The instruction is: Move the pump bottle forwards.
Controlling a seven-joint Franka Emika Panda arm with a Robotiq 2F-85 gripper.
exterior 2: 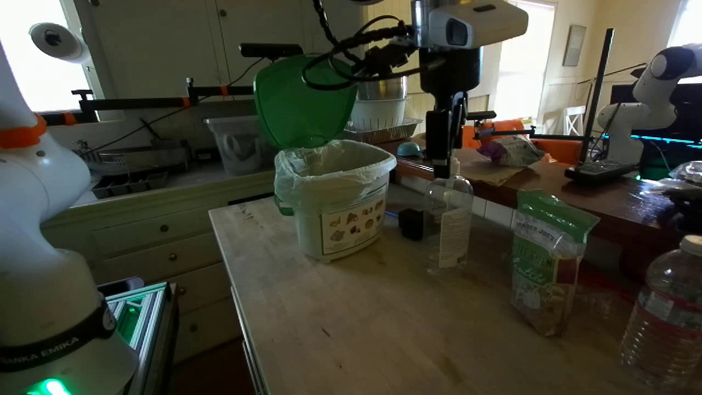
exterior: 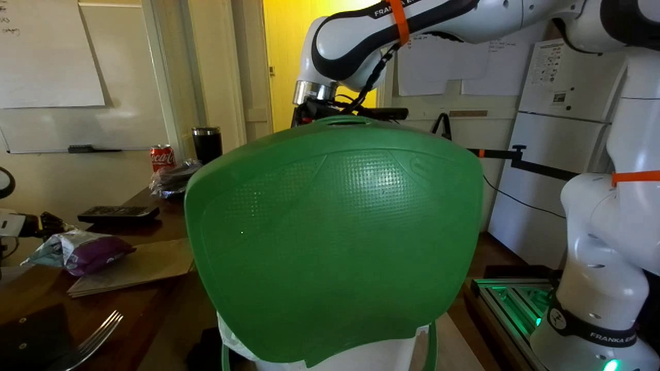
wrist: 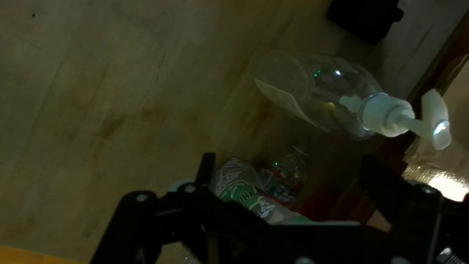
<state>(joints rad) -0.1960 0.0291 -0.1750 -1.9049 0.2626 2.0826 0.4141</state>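
My end effector (wrist: 288,164) hangs above the desk (exterior 2: 362,329), jaws wide apart and holding nothing; the clear pump bottle (exterior 2: 448,224) stands upright near a green-lidded bin (exterior 2: 348,219), beyond the gap toward the wrist view's upper right, likely calling for a shift that way.

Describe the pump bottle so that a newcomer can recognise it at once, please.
On the wooden counter stands a lined bin with its green lid open. In an exterior view, the pump bottle is between this bin and the green-topped bag. Unlike the water bottle, it has a white pump head.
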